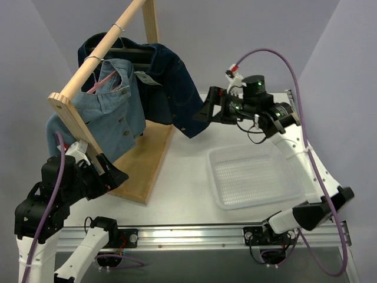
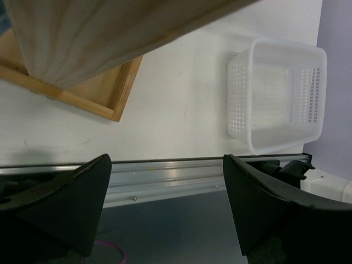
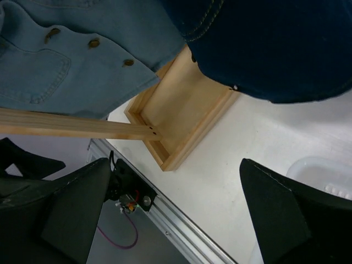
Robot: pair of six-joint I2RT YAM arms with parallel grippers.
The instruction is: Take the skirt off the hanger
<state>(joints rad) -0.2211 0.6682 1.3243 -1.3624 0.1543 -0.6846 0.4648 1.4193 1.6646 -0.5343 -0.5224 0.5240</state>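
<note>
A light-blue denim skirt (image 1: 121, 118) with a button front hangs on a pink hanger (image 1: 106, 79) from the wooden rail (image 1: 94, 56). It also shows in the right wrist view (image 3: 66, 71). A dark navy denim garment (image 1: 171, 88) hangs behind it on a second hanger. My right gripper (image 1: 203, 109) is open and empty, level with the navy garment's lower right edge (image 3: 275, 44). My left gripper (image 1: 113, 172) is open and empty, beside the rack's near end post, below the skirt's hem. In the left wrist view (image 2: 165, 159) it holds nothing.
The rack stands on a shallow wooden base tray (image 1: 147, 171) on the white table. A white perforated basket (image 1: 247, 148) sits right of it, and also shows in the left wrist view (image 2: 275, 44). A metal rail (image 1: 194, 233) runs along the near edge.
</note>
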